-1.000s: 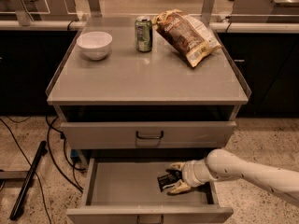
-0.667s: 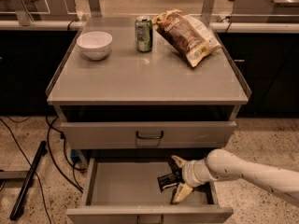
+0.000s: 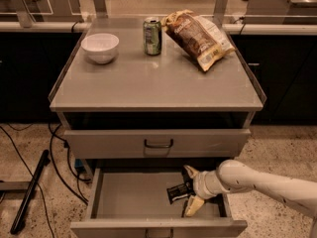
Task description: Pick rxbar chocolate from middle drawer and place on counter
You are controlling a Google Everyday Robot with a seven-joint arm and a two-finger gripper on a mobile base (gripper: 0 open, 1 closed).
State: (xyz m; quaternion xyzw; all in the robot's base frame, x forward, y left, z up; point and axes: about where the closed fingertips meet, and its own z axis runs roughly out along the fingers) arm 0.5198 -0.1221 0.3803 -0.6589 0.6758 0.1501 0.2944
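Note:
The rxbar chocolate, a small black bar with white print, lies at the right side of the pulled-out middle drawer. My gripper reaches in from the right on a white arm. It is open, with one finger behind the bar and one finger in front of it. The bar's right end sits between the fingers. The counter is the grey cabinet top above the drawers.
On the counter stand a white bowl, a green can and a large brown-and-yellow chip bag. A closed drawer front with a black bow handle is above the open drawer. Cables and a black bar lie on the floor at the left.
The fingers have spread apart around the bar. The arm has stayed at the drawer's right side and the bar is in about the same place.

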